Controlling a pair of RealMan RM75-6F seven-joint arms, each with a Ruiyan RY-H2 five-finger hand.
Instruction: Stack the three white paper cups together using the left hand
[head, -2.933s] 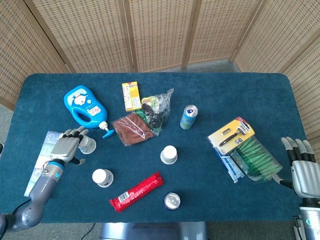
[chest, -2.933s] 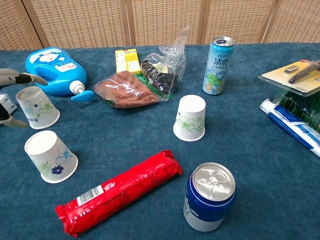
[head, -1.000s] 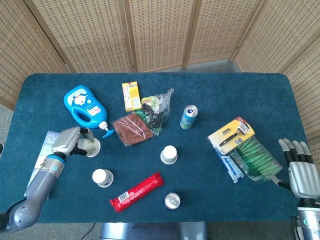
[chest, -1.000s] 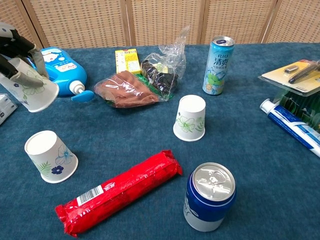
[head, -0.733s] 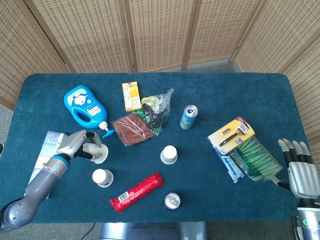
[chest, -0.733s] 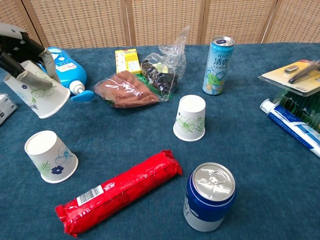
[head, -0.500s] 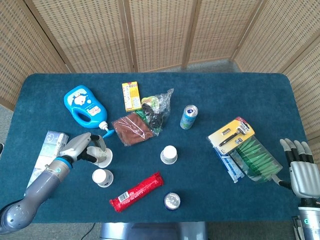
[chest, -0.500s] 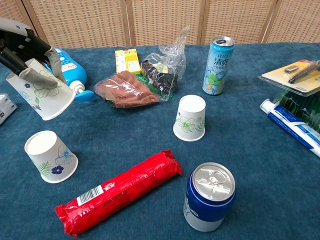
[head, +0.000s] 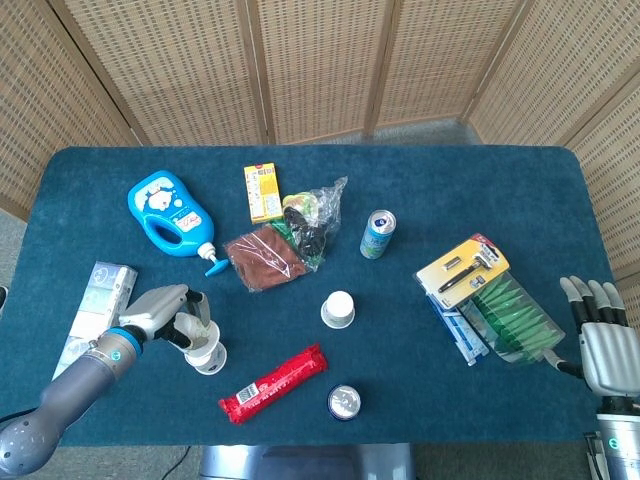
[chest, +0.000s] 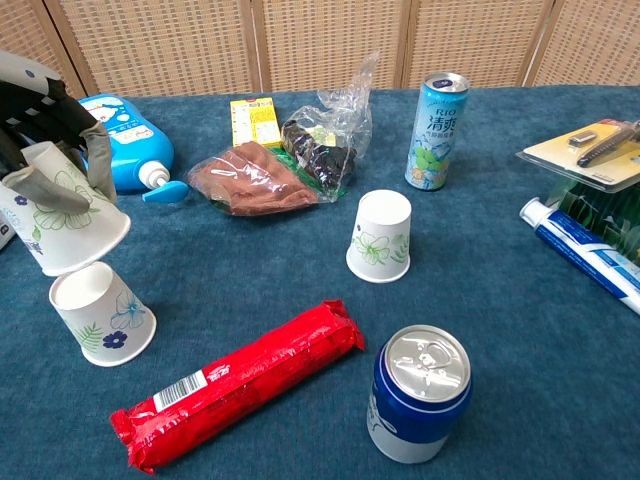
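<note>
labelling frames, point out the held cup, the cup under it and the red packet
held cup (chest: 55, 225), chest view, on its side wall
cup under it (chest: 105, 315), chest view, on its side wall
red packet (chest: 240, 385), chest view, mid wrapper

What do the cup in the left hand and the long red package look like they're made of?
Cup held by the left hand: looks like matte white paper, with a printed floral pattern and a thin rolled rim.
Red package: probably glossy plastic film, given its shiny highlights, crimped ends and barcode label.

Staged lab tabletop: blue felt table (head: 450, 400), wicker screens (head: 320, 60), assorted groceries.
</note>
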